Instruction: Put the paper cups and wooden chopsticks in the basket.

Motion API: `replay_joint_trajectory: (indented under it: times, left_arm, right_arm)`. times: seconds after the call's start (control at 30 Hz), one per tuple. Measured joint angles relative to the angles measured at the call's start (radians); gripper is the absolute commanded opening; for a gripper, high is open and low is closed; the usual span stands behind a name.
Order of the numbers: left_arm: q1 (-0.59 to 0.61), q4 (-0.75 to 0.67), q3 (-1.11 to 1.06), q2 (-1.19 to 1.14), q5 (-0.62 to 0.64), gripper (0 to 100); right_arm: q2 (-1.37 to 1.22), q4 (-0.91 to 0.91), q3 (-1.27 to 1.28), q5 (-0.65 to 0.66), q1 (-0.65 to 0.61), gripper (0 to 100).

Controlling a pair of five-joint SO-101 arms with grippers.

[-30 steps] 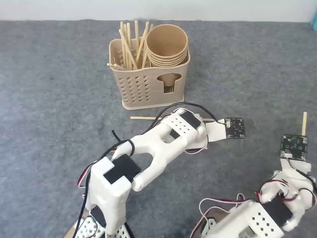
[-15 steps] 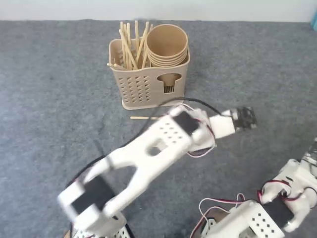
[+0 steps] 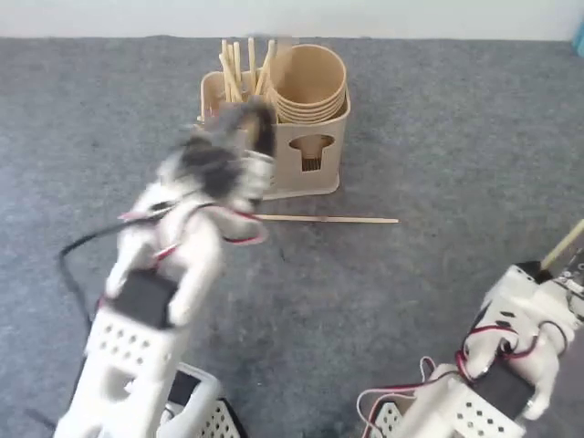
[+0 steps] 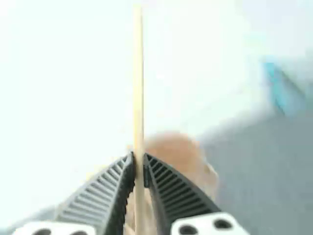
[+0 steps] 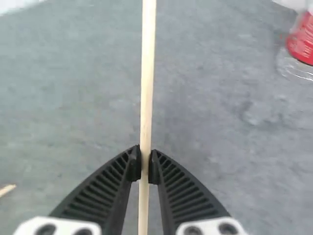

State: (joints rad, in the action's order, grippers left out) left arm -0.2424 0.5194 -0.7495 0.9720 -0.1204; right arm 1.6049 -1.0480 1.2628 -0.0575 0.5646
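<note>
Left jaws: pinching left stick (image 4: 138, 88), axis upright, at basket (image 3: 318, 173) near-left corner (bench far-middle) | right jaws: pinching right stick (image 5: 146, 73), bench right edge | loose stick (image 3: 328, 219): crosswise before basket, left arm nearer

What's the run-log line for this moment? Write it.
left gripper: shut on first chopstick, at basket | right gripper: shut on second chopstick | third chopstick: loose, in front of basket | paper cups: in basket

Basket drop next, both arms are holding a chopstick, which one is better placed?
Left, likely. The left gripper, shut on a chopstick, is at the basket; the right gripper holds a second chopstick far off to the side.
</note>
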Motion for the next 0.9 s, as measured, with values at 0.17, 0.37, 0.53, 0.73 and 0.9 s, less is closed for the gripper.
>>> replay_joint_trajectory:
  times: [0.17, 0.37, 0.53, 0.73, 0.9]
  left_arm:
    - [0.133, -0.336, -0.1, 0.06, 0.077, 1]
    - [0.158, -0.523, -0.084, -0.072, 0.098, 1]
    - [0.16, -0.644, 0.023, -0.319, 0.098, 1]
    - [0.175, -0.707, 0.193, -0.664, 0.098, 5]
    - [0.193, -0.704, 0.212, -0.727, 0.1, 26]
  right_arm:
    - [0.0, 0.0, -0.012, -0.037, -0.094, 0.8]
    - [0.0, -0.048, -0.012, -0.041, -0.127, 0.8]
    - [0.0, -0.054, -0.012, -0.041, -0.126, 0.8]
    - [0.0, -0.054, -0.012, -0.041, -0.087, 0.8]
    - [0.0, -0.054, -0.012, -0.041, -0.086, 0.8]
